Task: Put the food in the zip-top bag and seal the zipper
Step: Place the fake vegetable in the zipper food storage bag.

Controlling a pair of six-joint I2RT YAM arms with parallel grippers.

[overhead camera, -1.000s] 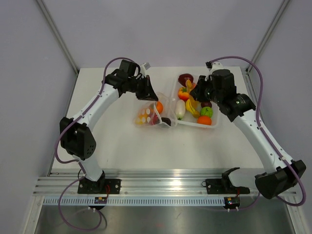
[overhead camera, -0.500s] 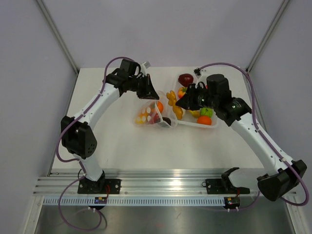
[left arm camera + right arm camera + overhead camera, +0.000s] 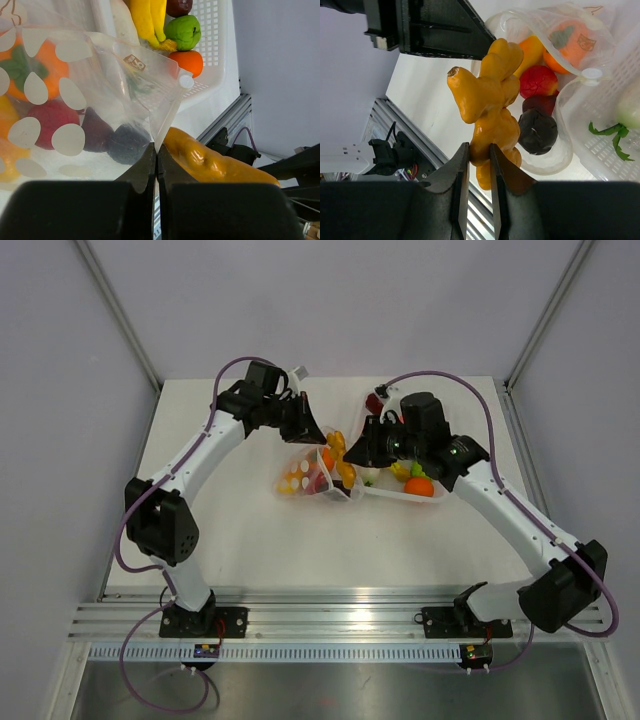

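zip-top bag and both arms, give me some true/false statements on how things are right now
1. The left fingers pinch the edge of the zip-top bag. True.
2. The right fingers are empty. False: they grip a knobby yellow-orange piece.
3. The zip-top bag is empty. False: an orange, a red piece and dark pieces lie in it.
4. Bananas lie in the white tray. True.
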